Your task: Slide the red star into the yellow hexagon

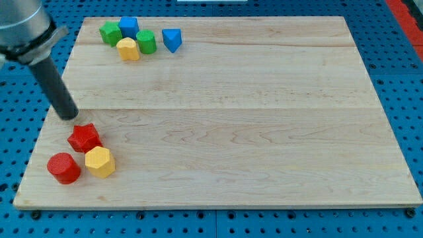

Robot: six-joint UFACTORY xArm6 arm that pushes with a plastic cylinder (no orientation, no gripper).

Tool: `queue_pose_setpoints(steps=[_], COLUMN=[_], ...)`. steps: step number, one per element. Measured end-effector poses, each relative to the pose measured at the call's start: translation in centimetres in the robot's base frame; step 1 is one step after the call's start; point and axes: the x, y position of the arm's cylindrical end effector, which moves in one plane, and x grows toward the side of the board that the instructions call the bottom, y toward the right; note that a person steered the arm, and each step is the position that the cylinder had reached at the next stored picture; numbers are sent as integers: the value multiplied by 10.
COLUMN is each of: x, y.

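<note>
Red star [84, 137] lies near the desk's bottom-left corner, a little in from the left edge, flat on the wood. Its lower right point touches, or all but touches, the yellow hexagon [100, 162], which sits just below and to the view's right of it. A red cylinder [63, 168] stands just to the view's left of the hexagon, below the star and nearest of the three to the bottom-left corner; I cannot tell whether it touches either of them.

I carry no fingers, so there is nothing to open or close, only a straight dark rod. My tip [69, 117] rests on the desk [264, 132] close to the left edge, just above the star and slightly to its left, with a narrow strip of bare wood between us. I am touching none of the blocks.

Near the top-left corner sits a tight cluster, well apart from me. A green block [110, 32] is on its left, a blue block [129, 27] beside it toward the top edge, a yellow block [128, 49] below those two, and a second green block [146, 41] against the yellow one's right. Another blue block [172, 39] stands just to the right of the cluster, with a small gap.
</note>
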Motion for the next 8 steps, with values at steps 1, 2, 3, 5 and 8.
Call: queue_pose_setpoints(steps=[1, 2, 3, 5, 8], x=[12, 11, 14, 19, 45], y=[12, 22, 63, 81, 176])
